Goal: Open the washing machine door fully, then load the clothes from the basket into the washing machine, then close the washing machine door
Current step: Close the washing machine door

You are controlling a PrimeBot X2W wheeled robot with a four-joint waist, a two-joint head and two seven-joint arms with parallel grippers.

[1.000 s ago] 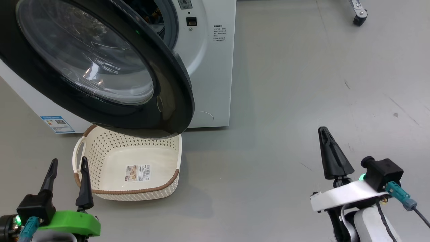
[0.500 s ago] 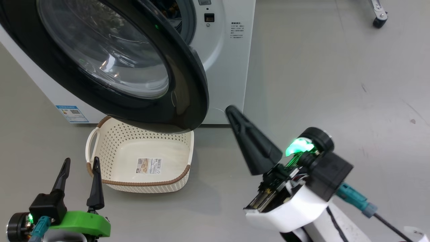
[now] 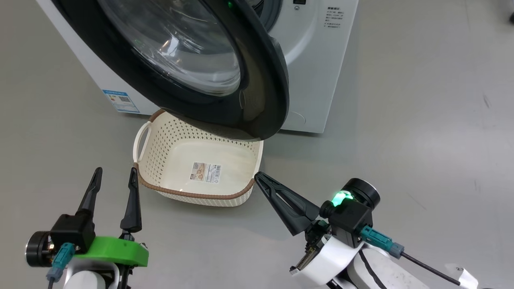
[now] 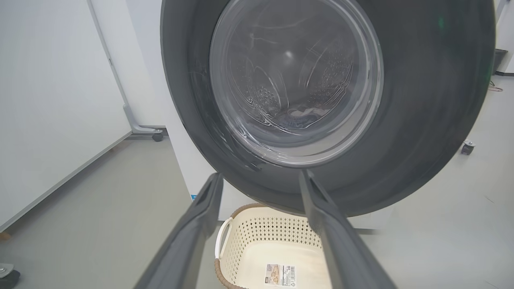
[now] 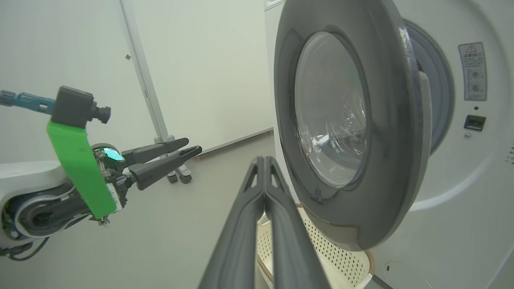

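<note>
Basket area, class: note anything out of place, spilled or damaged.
The basket holds no clothes, and its far end sits tucked beneath the half-open washing machine door, which overhangs it. Nothing looks spilled or damaged.

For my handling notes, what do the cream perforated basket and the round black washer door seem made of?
The cream perforated basket looks like matte moulded plastic: even rows of holes, thin walls. The round black washing machine door seems glossy plastic, given its sharp reflections; its bulging clear window looks like glass, though possibly clear plastic.
</note>
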